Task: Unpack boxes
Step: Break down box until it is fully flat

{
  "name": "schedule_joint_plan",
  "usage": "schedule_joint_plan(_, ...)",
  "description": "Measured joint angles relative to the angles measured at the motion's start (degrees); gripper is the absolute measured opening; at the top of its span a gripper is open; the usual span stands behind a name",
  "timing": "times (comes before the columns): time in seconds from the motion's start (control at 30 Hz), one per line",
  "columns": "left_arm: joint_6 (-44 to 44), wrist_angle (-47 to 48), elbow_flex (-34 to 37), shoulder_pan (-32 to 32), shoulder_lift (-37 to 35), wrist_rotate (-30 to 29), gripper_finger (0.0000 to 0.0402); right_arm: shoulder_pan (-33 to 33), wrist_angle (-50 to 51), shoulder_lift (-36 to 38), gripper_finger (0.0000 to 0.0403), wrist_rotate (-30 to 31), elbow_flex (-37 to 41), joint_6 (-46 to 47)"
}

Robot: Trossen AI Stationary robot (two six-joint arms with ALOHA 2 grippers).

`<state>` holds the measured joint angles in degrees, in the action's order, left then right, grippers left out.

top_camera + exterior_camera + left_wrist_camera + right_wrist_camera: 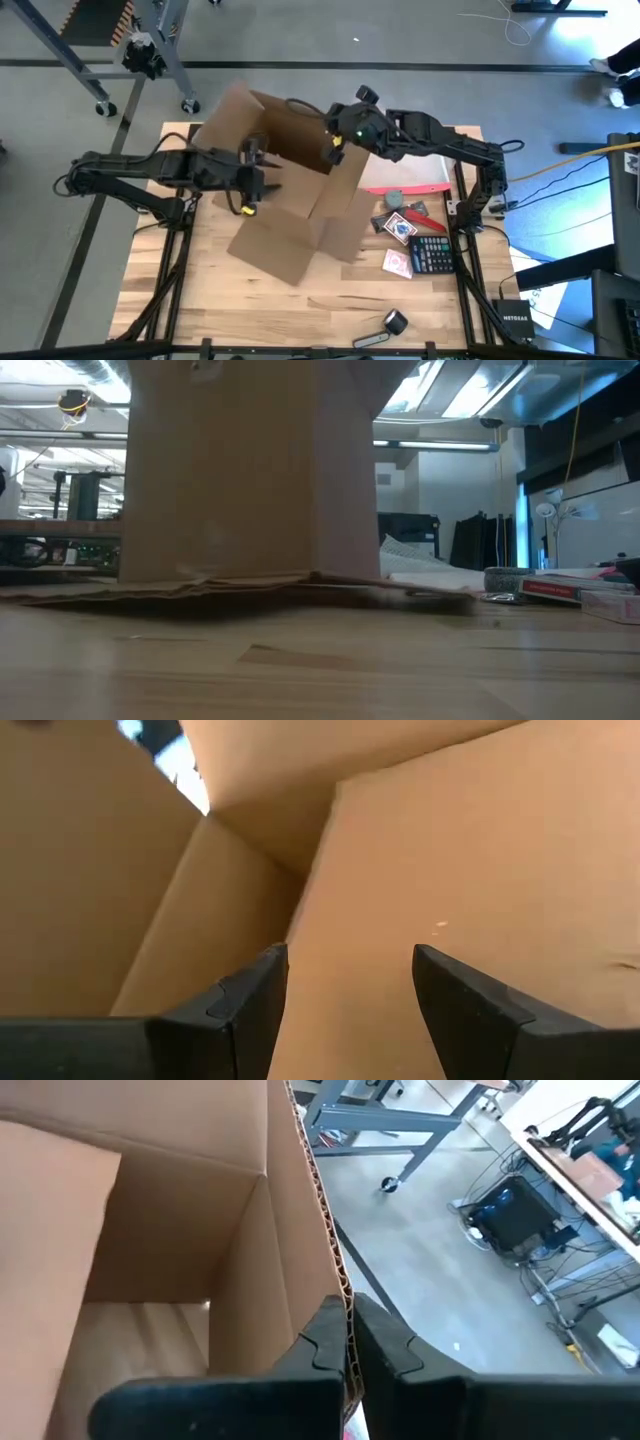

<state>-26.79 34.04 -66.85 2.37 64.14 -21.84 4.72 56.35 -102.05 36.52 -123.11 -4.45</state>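
A: Where does the box (290,190) sit?

B: On the bench (300,310), from the centre out towards ten o'clock in the high view, open end up, its flaps splayed flat on the wood at five and six o'clock. In the right wrist view I can see straight down to the bench through it, so it looks empty, or nearly so.

A: Who has hold of it?

B: The right end effector (350,1342), at the box's one o'clock side, is clamped on the top edge of one wall; the corrugated rim stands pinched between its fingers. The left end effector (350,990) is inside the box from the nine o'clock side, fingers partly open with a wall panel between them, not clearly touching it.

A: How will it handle?

B: Light, I judge, and stiff along the flutes but apt to fold at the creases. A pinch on a bare wall edge near a corner is soundest; the flaps would simply hinge.

A: And around it?

B: Playing-card packs (398,245), a calculator (433,254) and a tape roll (397,321) lie from three to five o'clock, the nearest close beside the box's flap.
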Motion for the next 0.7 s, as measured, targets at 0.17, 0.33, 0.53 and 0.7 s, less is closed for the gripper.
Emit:
schedule_joint_plan(0.17,2.51,4.37,-0.22,-0.94,1.79,2.40,0.0209,-0.09,0.08,0.03,0.0003,0.70,0.00,2.43)
schedule_joint_plan(0.33,5.47,6.62,-0.31,-0.52,2.77,7.44,0.0209,2.93,2.81,1.04,0.0004,0.93,-0.02,6.54)
schedule_joint_plan(0.53,7.65,6.99,-0.22,0.26,2.84,8.29,0.0209,11.28,8.13,1.17,0.0004,-7.89,0.25,10.34)
schedule_joint_plan(0.7,8.56,7.13,-0.15,0.31,2.84,8.97,0.0209,17.42,7.58,1.12,0.0004,-16.51,4.15,10.27)
